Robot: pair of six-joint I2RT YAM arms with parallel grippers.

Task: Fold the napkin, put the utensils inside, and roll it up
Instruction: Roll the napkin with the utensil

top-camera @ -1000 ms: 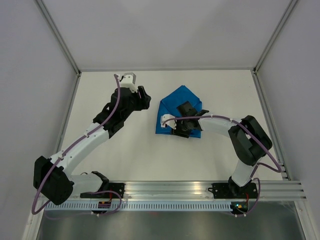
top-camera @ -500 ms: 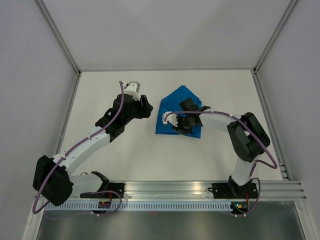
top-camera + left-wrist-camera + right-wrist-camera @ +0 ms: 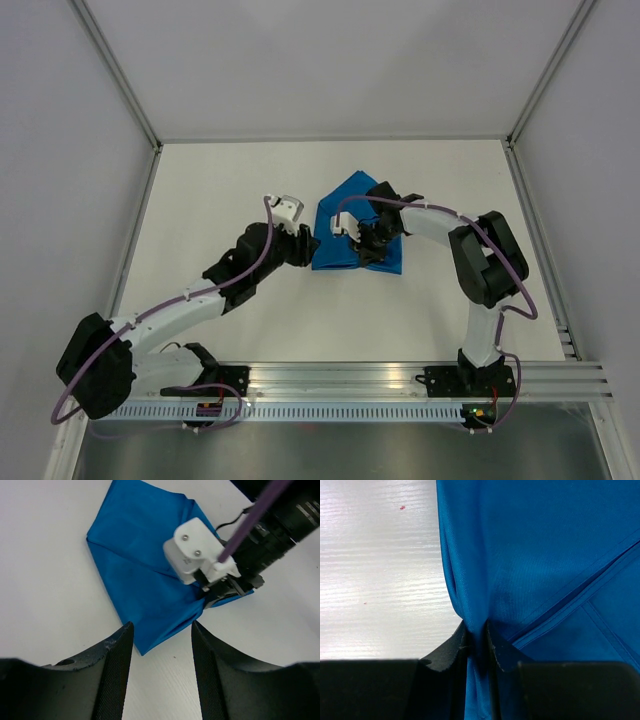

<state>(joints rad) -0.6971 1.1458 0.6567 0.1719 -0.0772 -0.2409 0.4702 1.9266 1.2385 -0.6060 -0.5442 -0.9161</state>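
The folded bright blue napkin [image 3: 334, 250] lies flat on the white table, right of middle. My right gripper [image 3: 368, 243] is at the middle of its near edge. In the right wrist view the right gripper [image 3: 477, 632] is shut on a raised fold of the napkin [image 3: 545, 555], which is pinched between both pads. My left gripper [image 3: 308, 247] is in the air by the napkin's left edge. In the left wrist view the left gripper [image 3: 162, 630] is open, with the near corner of the napkin [image 3: 140, 575] well beyond and below its fingertips and nothing between them. The utensils are out of view.
The right arm's white wrist mount [image 3: 192, 550] sits over the napkin's middle, and its purple cable runs from there to the right. Grey walls enclose the table on three sides, and a metal rail [image 3: 340, 375] with both arm bases runs along the near edge.
The left arm has swung right and nearer, up to the napkin's left edge. The right gripper has closed on a fold of the napkin and shifted slightly toward the far side.
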